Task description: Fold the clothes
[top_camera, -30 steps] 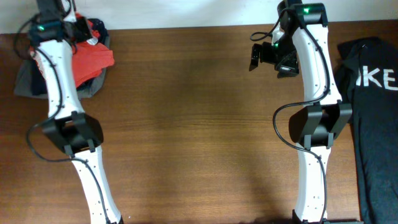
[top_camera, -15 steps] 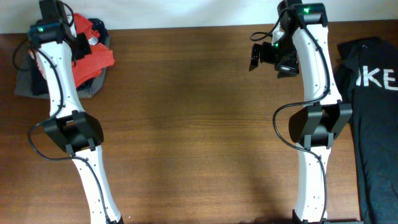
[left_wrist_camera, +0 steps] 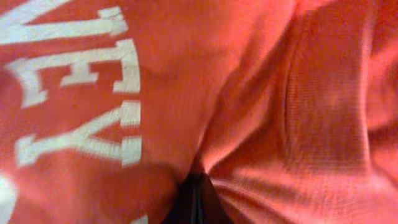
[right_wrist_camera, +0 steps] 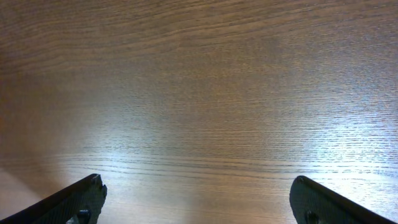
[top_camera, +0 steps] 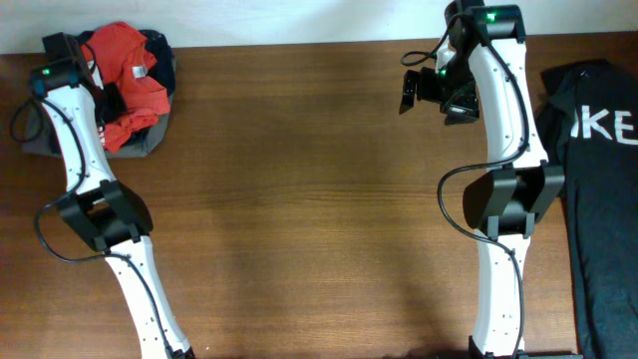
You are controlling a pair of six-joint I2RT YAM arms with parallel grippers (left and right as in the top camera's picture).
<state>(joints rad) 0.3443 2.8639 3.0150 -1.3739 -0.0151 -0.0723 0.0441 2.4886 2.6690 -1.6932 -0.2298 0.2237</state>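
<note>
Orange-red shirt [top_camera: 130,65] lies bunched in the worktop's [top_camera: 299,199] far left corner, seemingly pinched in the clenched left hand [top_camera: 107,100]; the released right hand [top_camera: 409,93] hangs well apart.

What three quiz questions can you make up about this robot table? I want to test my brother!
1. True or false: the right arm holds its jaws wide open over bare table.
2. What colour is the garment at the table's right edge? A black, B green, C yellow.
3. Fill in: the left wrist camera sees white ____ on the orange-red T-shirt.

Key: 1 true; 2 A; 3 lettering.
</note>
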